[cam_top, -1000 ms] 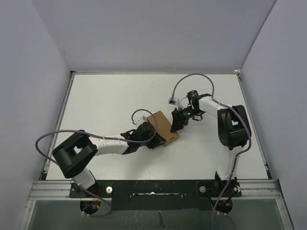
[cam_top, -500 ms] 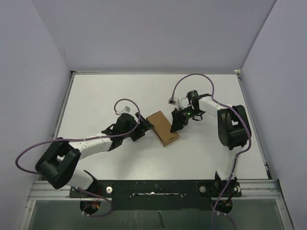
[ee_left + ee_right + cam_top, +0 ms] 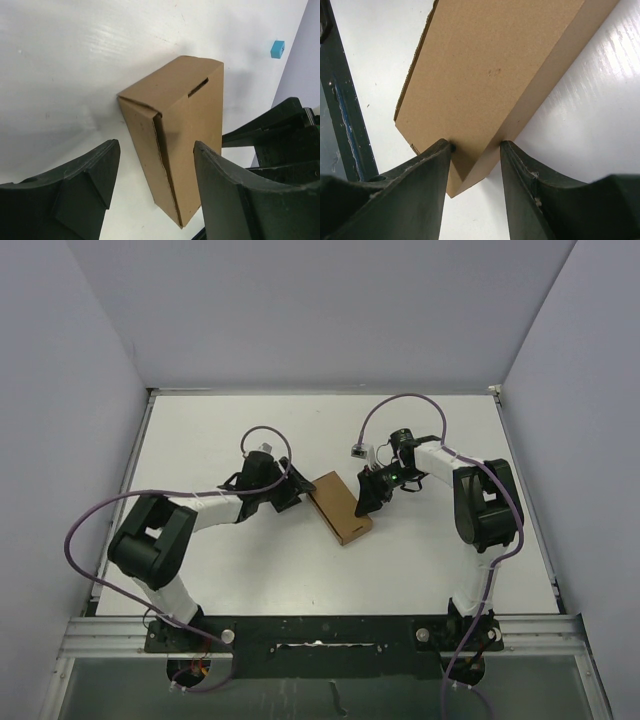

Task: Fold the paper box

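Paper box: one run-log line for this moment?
paper box: carton shape | right gripper: clamps its end | left gripper: open, not touching

- A white table fills the floor of the enclosure, its glossy top catching streaks of light.
- A tiny blue cube sits on the table in the left wrist view, near the foot of a wall at the upper right.
- Plain pale grey-lilac walls close the table in at the back and on both sides.
- A silver metal rail runs along the near edge.
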Robot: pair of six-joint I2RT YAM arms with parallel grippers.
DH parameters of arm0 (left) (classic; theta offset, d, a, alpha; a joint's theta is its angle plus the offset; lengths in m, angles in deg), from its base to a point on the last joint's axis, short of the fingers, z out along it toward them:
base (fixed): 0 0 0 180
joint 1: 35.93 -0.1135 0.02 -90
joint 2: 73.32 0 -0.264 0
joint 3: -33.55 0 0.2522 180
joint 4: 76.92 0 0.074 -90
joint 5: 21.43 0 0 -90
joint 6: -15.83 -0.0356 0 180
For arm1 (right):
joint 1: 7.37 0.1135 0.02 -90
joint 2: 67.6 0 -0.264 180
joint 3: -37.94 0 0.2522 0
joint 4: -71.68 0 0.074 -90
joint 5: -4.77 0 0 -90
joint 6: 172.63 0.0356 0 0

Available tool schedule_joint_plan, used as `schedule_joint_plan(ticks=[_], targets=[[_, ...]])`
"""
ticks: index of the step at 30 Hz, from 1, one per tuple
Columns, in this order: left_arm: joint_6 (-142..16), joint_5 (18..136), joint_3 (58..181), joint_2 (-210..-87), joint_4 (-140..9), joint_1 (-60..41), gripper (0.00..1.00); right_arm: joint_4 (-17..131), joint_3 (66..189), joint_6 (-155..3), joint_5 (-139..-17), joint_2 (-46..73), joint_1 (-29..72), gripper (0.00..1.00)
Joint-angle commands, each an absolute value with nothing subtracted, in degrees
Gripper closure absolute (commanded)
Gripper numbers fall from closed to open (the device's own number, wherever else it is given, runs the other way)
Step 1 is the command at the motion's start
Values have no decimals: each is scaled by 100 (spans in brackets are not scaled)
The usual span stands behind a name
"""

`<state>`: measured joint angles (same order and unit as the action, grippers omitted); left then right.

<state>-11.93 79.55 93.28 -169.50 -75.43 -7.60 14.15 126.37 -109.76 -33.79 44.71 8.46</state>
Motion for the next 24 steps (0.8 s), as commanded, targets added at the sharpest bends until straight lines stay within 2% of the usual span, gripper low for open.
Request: schedule_joint_plan(ticks=[1,5,6,9,11,14,15,24], targets=[[-1377,8159,9776,-17390,-7770,-865,44,1451,12755,-11086,-3534,4591,911,56],[-1388,8196,9949,-17693,-7774,-886,54,1446,12755,-11099,-3537,4587,915,57],[-1394,8223,9978,-17743,-7805,-886,60,1451,12755,-11101,-3535,4586,918,57],[-1410,8328,10028,-17855,-7914,-886,87,1448,12755,-11109,-3541,4596,916,57],[-1415,8369,10039,-17877,-7924,-889,92,1429,12763,-11119,-3548,4604,922,57],[-1440,8401,9920,-17710,-7993,-888,92,1428,12764,-11120,-3534,4591,909,57],[-1440,8397,9810,-17558,-8059,-887,89,1424,12764,-11110,-3518,4585,899,57],[-1863,7651,8306,-15189,-8365,-861,27,1206,12900,-10905,-2677,4966,506,59]])
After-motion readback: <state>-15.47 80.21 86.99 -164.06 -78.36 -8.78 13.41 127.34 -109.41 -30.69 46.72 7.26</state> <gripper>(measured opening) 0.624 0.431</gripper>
